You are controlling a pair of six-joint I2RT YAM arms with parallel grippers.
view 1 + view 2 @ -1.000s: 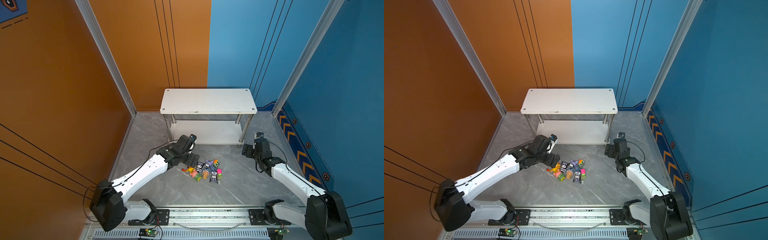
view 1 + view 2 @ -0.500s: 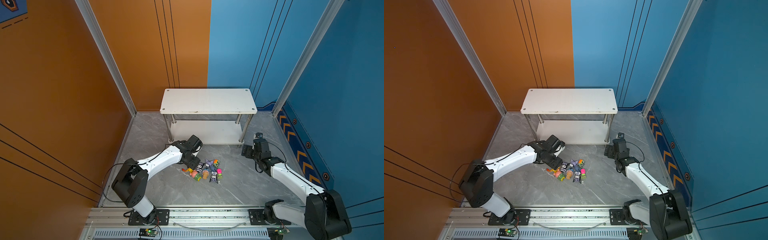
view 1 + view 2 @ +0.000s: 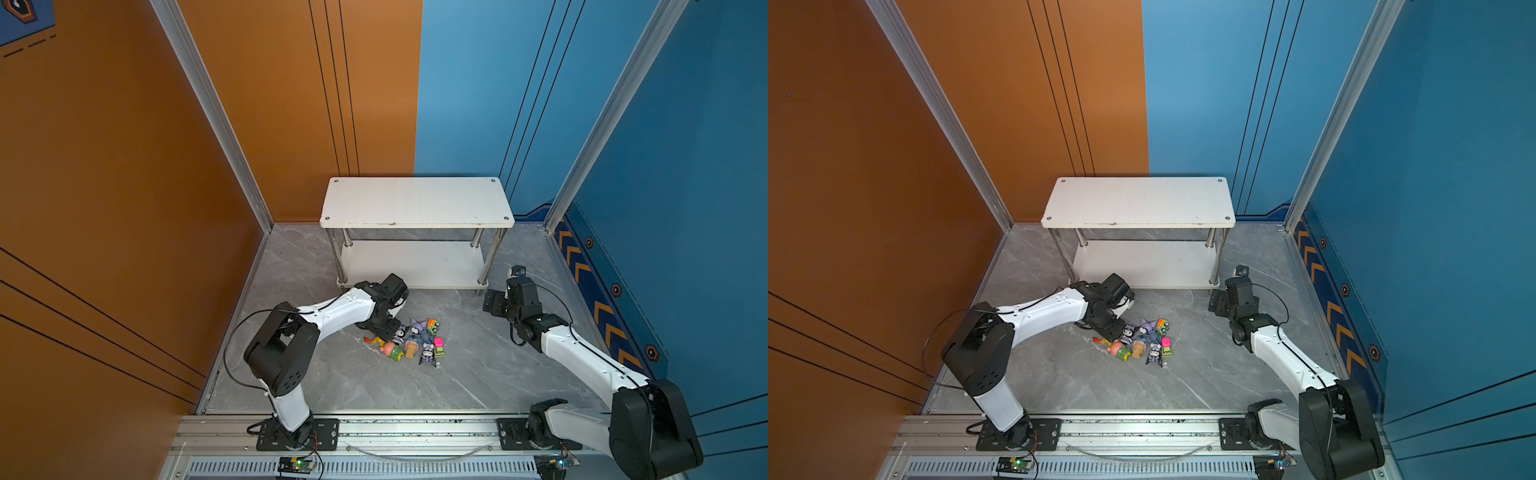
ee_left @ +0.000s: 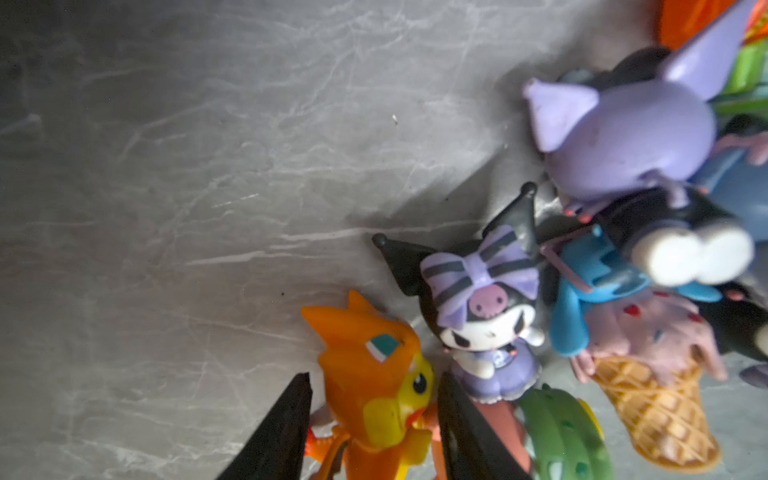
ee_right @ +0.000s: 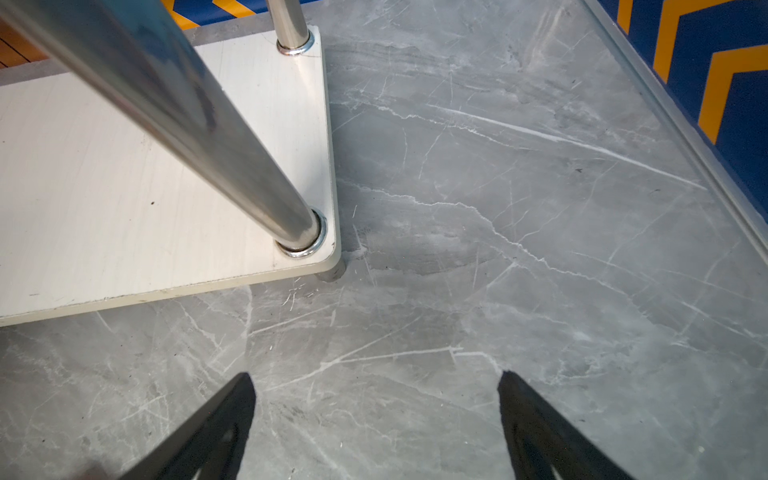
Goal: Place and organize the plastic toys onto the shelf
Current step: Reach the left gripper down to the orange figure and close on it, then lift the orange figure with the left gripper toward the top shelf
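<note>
Pinching orange dragon (image 4: 361, 353) w/ L gripper (image 4: 374, 376), on floor (image 3: 374, 386) at edge of toy pile (image 3: 415, 343), short of shelf (image 3: 415, 201).
Judging it light, stiff, slick plastic; gripping mid-body, avoiding thin tail & head spikes. Holding R gripper (image 5: 376, 378) spread wide, empty, by shelf leg (image 5: 232, 158).

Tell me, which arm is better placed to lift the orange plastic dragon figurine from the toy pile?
Left. The left gripper straddles the orange plastic dragon figurine, while the right gripper hangs open over grey floor beside a chrome leg of the white shelf, away from the toy pile.
</note>
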